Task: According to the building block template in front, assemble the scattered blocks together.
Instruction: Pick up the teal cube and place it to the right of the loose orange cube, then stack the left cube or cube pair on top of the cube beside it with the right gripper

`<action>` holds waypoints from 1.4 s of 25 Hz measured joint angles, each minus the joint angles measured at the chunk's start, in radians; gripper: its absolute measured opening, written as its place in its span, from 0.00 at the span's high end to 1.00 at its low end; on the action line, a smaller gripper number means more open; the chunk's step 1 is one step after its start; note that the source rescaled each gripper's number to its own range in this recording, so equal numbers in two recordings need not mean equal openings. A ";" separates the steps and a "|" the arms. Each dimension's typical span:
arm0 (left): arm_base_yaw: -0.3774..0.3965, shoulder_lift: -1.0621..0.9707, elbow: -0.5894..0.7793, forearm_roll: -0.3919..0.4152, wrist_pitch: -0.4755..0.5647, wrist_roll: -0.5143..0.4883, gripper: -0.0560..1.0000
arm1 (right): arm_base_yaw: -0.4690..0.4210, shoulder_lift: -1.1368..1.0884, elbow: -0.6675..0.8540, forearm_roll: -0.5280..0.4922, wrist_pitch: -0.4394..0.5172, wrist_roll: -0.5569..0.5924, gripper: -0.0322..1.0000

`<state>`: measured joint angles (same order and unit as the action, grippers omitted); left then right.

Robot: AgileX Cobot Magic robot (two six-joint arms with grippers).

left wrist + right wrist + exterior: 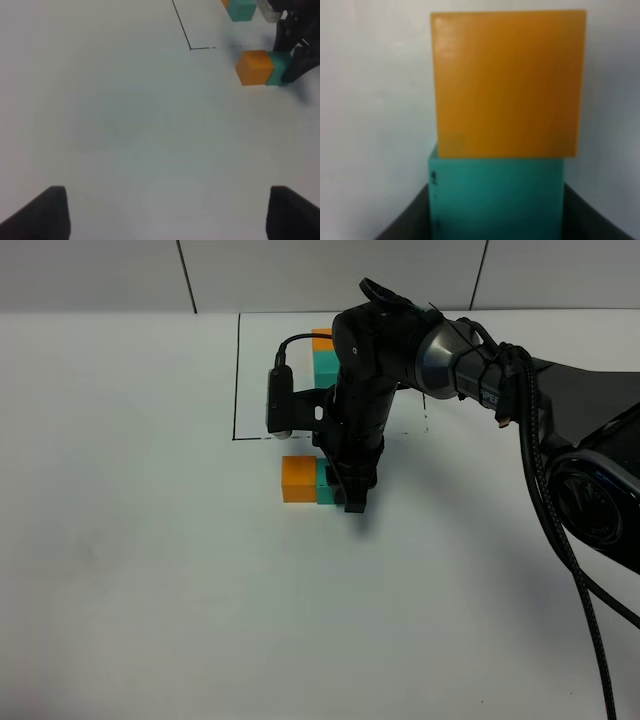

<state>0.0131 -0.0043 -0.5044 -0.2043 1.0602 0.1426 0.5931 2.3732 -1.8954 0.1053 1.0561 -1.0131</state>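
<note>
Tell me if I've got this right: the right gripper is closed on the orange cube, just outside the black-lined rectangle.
Not quite: the right gripper is closed on the teal cube, not the orange cube, which merely touches it. The right wrist view shows the fingers flanking the teal one. It does sit just outside the black-lined rectangle.

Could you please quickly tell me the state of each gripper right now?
Left gripper: open, holding nothing.
Right gripper: closed on the teal-green cube, which touches the orange cube.
</note>
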 joint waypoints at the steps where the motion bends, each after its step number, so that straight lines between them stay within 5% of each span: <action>1: 0.000 0.000 0.000 0.000 0.000 0.000 0.16 | 0.000 0.000 0.000 0.000 0.000 0.000 0.94; 12: 0.000 0.000 0.000 0.000 0.000 0.000 0.16 | -0.058 -0.108 0.001 -0.006 0.081 0.147 0.48; 17: 0.000 0.000 0.000 0.000 0.000 0.000 0.16 | -0.143 -0.185 0.014 0.065 0.149 0.261 0.45; 23: 0.000 0.000 0.000 0.000 0.000 0.000 0.16 | -0.240 -0.337 0.220 0.145 0.138 0.329 0.44; 26: 0.000 0.000 0.000 0.000 0.000 0.000 0.16 | -0.274 -0.469 0.404 0.173 0.014 0.388 0.44; 32: 0.000 0.000 0.000 0.000 0.000 0.000 0.16 | -0.294 -0.744 0.845 0.206 -0.418 0.519 0.43; 35: 0.000 0.000 0.000 0.000 0.000 0.000 0.16 | -0.294 -0.834 0.994 0.212 -0.555 0.592 0.43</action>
<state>0.0131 -0.0043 -0.5044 -0.2043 1.0602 0.1426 0.2995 1.5389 -0.9012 0.3176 0.5008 -0.4208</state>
